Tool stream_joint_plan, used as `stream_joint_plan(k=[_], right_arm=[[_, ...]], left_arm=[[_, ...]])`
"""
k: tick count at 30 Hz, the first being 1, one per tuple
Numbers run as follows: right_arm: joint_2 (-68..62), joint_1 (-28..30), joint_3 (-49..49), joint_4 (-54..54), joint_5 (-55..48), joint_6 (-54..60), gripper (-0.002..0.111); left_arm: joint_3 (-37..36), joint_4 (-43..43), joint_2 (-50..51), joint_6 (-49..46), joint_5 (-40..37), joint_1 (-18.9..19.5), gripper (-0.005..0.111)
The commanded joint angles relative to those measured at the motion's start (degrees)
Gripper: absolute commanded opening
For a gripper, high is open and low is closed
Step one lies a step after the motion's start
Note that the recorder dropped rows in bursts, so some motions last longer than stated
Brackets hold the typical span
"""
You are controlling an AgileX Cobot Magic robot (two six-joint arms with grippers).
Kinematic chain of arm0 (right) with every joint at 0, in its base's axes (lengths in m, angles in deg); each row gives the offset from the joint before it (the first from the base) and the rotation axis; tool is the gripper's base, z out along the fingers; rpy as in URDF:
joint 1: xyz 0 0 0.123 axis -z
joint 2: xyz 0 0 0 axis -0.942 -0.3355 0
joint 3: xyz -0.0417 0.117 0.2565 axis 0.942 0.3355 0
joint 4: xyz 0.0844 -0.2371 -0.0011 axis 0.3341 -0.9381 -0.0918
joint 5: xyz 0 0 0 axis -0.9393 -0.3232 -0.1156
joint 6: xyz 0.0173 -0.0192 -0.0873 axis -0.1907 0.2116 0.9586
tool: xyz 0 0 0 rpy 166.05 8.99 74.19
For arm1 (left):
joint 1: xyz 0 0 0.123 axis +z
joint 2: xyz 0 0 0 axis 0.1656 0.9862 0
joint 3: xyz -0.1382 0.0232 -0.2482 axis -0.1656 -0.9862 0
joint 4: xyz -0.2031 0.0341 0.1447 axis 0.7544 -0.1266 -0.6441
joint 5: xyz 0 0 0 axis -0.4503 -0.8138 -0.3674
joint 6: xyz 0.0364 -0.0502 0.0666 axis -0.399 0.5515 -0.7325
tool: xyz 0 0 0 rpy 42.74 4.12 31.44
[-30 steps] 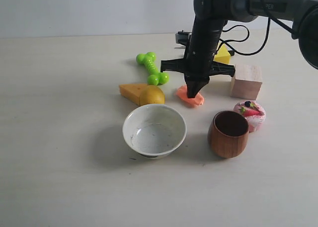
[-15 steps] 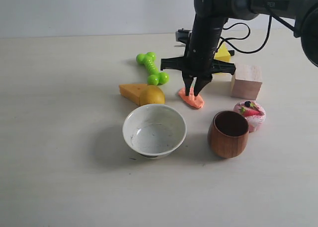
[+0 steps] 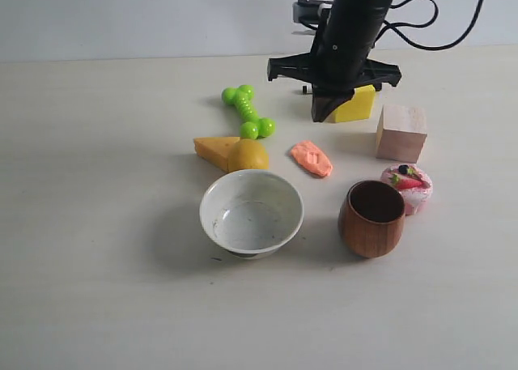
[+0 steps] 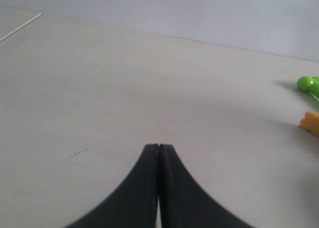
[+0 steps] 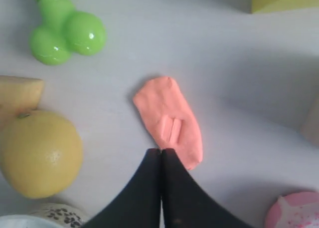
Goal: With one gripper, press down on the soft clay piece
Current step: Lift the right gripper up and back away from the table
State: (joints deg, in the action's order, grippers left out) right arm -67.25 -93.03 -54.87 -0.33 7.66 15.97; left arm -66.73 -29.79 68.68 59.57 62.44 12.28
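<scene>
The soft clay piece [image 3: 312, 159] lies flat on the table, a salmon-orange oblong between the lemon and the wooden block. In the right wrist view the clay piece [image 5: 170, 120] shows two small rectangular dents on its top. My right gripper [image 3: 326, 111] hangs shut well above the clay, in front of the yellow cube [image 3: 356, 104]. Seen from the wrist, the right gripper [image 5: 161, 151] has its fingers pressed together with nothing between them. The left gripper [image 4: 158, 147] is shut over bare table and does not show in the exterior view.
A green dumbbell toy [image 3: 247, 112], cheese wedge [image 3: 212, 149] and lemon [image 3: 248, 155] lie left of the clay. A white bowl [image 3: 252, 213] and wooden cup [image 3: 372, 218] stand in front. A wooden block [image 3: 401, 133] and pink cake toy [image 3: 408, 185] are at the right.
The right gripper, which was down on the clay with its tip, has lifted off and risen nearly straight up. The clay stays on the table, now dented.
</scene>
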Motion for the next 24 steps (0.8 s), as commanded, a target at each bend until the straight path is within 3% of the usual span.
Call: stream_joint_plan(k=[1,4,6,12,18,24], right_arm=[[9.81,-0.32,14.01,2.69,13.34,0.99,0.0],[16.44,-0.72,23.09,2.41,21.36,1.65,0.0],[20.56,-0.72,26.43,3.12,19.91,1.63,0.0],[27.27,-0.72,26.85,3.0,18.06,1.34,0.0],[30.96,-0.72,26.85,-7.27,18.34,0.7,0.0],[33.36,-0.61,26.85,-20.7,12.98,-10.73,0.0]], left_arm=[[0.16,0.0,-0.35,0.34,0.86,-0.01,0.0],[0.16,0.0,-0.35,0.34,0.86,-0.01,0.0],[0.16,0.0,-0.35,0.34,0.86,-0.01,0.0],[0.16,0.0,-0.35,0.34,0.86,-0.01,0.0],[0.16,0.0,-0.35,0.34,0.86,-0.01,0.0],[0.16,0.0,-0.35,0.34,0.86,-0.01,0.0]])
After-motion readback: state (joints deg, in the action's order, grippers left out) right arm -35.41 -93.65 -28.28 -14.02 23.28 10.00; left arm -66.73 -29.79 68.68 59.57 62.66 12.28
